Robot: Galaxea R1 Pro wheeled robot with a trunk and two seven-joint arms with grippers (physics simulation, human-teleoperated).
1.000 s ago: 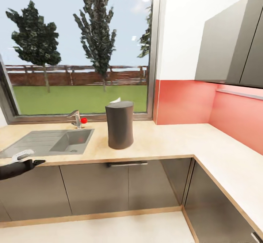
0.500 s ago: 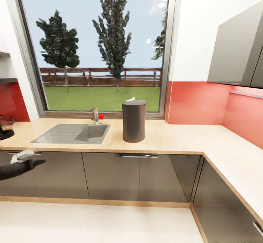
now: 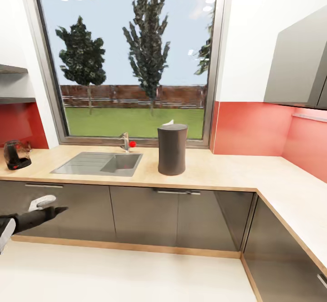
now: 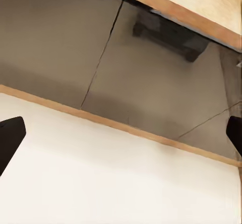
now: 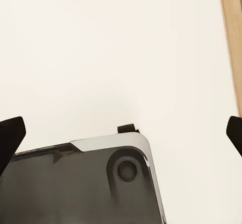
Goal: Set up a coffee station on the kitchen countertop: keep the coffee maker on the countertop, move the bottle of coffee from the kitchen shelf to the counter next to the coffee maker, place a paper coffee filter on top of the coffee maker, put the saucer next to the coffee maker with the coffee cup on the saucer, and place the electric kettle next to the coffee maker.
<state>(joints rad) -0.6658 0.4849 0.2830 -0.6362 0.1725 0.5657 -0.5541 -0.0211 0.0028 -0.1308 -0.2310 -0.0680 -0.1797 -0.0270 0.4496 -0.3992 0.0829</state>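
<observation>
Since the earlier frames our whole head view has pulled back and swung left, so the camera has moved rather than the furniture; more of the pale floor (image 3: 136, 274) now shows, and a dark electric kettle (image 3: 14, 155) has come into sight at the far left end of the countertop (image 3: 218, 168), against the red backsplash (image 3: 254, 129); our left gripper (image 3: 47, 205) has stayed low at the left edge, in front of the grey cabinet fronts (image 3: 145, 218).

We see the tall dark cylindrical object (image 3: 172, 149) standing upright on the countertop just right of the sink (image 3: 102, 163), with a white tip (image 3: 168, 122) poking up behind its top that we cannot identify; it is well apart from the electric kettle, with the sink and its faucet (image 3: 124, 141) between them; the window (image 3: 131, 61) behind shows trees and a fence.

In the left wrist view the two dark fingertips (image 4: 10, 138) sit at opposite edges, spread wide with nothing between them, over the floor and the cabinet base; in the right wrist view the right gripper (image 5: 121, 133) likewise has its fingertips (image 5: 9, 135) far apart and bare, above the floor and part of our grey base (image 5: 80, 183).
</observation>
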